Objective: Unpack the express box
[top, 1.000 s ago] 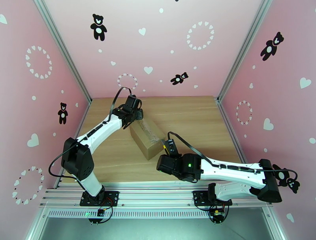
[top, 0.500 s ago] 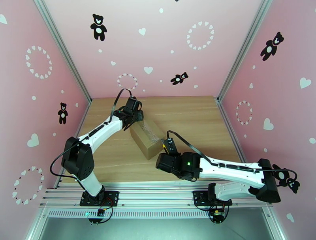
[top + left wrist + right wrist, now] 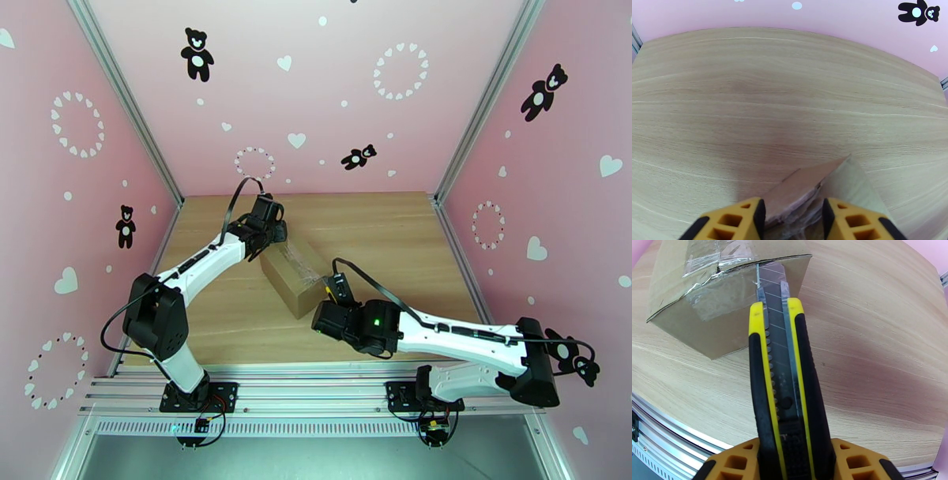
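The express box point(image 3: 294, 272), a brown carton with clear tape on its top seam, lies at an angle mid-table. My left gripper point(image 3: 271, 235) is at its far end. In the left wrist view its yellow fingers point(image 3: 738, 219) close on a cardboard corner of the box point(image 3: 805, 189), which fills the gap at the left gripper point(image 3: 793, 216). My right gripper point(image 3: 338, 294) is shut on a yellow-black utility knife point(image 3: 784, 370). The blade is extended and its tip touches the taped seam at the near end of the box point(image 3: 703, 299).
The wooden table point(image 3: 395, 237) has free room to the right of the box and behind it. Pink walls close it in on three sides. An aluminium rail point(image 3: 316, 387) runs along the near edge by the arm bases.
My right arm has shifted slightly left and forward, bringing the knife a little closer into the box's near end. The left arm has barely moved.
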Controlling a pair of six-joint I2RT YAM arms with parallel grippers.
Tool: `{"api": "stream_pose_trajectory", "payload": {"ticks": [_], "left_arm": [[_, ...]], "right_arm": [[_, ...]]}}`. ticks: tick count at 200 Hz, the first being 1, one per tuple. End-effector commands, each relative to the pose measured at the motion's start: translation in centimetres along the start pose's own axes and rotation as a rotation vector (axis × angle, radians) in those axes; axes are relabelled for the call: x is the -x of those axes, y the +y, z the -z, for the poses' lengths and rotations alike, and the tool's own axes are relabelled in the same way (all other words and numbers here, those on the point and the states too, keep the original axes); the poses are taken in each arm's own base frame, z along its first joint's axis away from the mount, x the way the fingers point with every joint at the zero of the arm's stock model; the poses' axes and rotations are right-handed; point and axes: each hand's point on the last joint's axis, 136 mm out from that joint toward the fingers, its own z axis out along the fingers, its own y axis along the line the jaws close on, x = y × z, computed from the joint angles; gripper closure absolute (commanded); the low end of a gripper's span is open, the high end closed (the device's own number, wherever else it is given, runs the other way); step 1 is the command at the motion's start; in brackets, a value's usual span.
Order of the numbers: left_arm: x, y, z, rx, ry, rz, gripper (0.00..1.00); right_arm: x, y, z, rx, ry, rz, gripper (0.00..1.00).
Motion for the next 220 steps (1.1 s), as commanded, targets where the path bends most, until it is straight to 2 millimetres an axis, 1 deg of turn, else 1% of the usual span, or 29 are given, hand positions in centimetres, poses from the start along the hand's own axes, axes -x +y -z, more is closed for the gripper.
{"api": "stream_pose_trajectory", "payload": {"ticks": [1,80,139,165,220], "left_arm": [[-1.7,0.8,-0.4,0.027,0.045,-0.001,0.54],[-1.6,1.1,-0.4,0.039,0.023,0.002,0.54],[-1.8,1.3,-0.6,0.040,0.018,-0.003,0.55],[-1.7,1.2,-0.5,0.034,0.010,-0.007,0.55],[-1.6,1.2,-0.3,0.032,0.002,-0.014,0.55]], "right_arm": [[0.7,0.2,0.2,0.016,0.000,0.013,1.00],[1.0,0.7,-0.3,0.048,0.009,0.053,1.00],[1.6,0.4,-0.4,0.069,0.018,0.092,1.00],[1.8,0.5,-0.7,0.081,0.023,0.107,1.00],[2.1,0.1,-1.3,0.071,0.024,0.134,1.00]]}}
